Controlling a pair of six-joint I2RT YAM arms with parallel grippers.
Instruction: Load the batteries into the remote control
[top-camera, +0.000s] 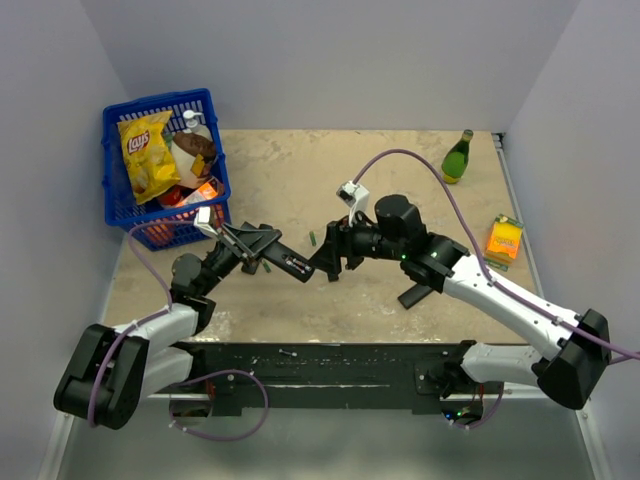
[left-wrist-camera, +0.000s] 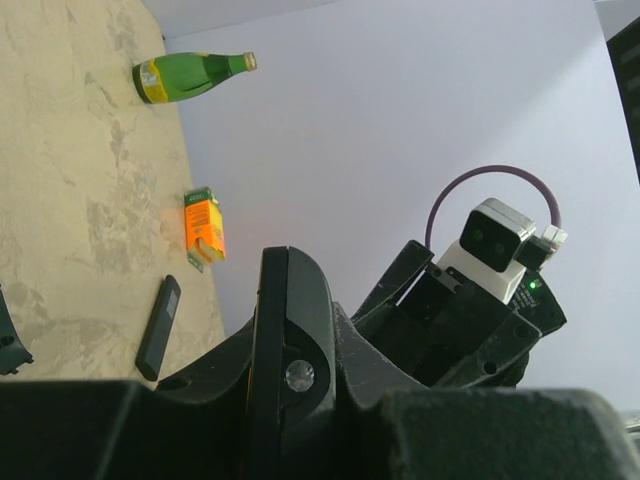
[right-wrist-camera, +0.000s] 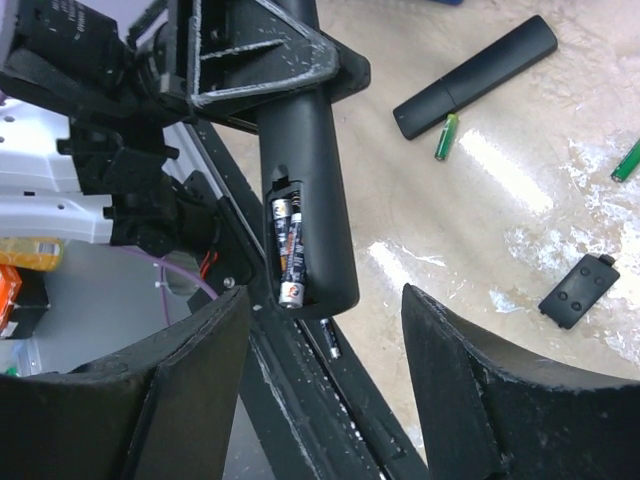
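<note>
Findings at the moment of inspection:

1. The remote control was held off the bench, its upper end clamped in the closed left hand. Its back faced the right wrist camera with the battery bay uncovered.
2. Two batteries lay side by side in that bay. A third could not be confirmed.
3. The right hand was spread wide and held nothing. Its fingers stood either side of the remote control's lower end, clear of it.
4. The back cover lay flat on the bench, apart from the remote control.
5. A blue basket of groceries stood beyond the remote control, to its left in the top view. A second black remote lay on the bench to its right.
</note>
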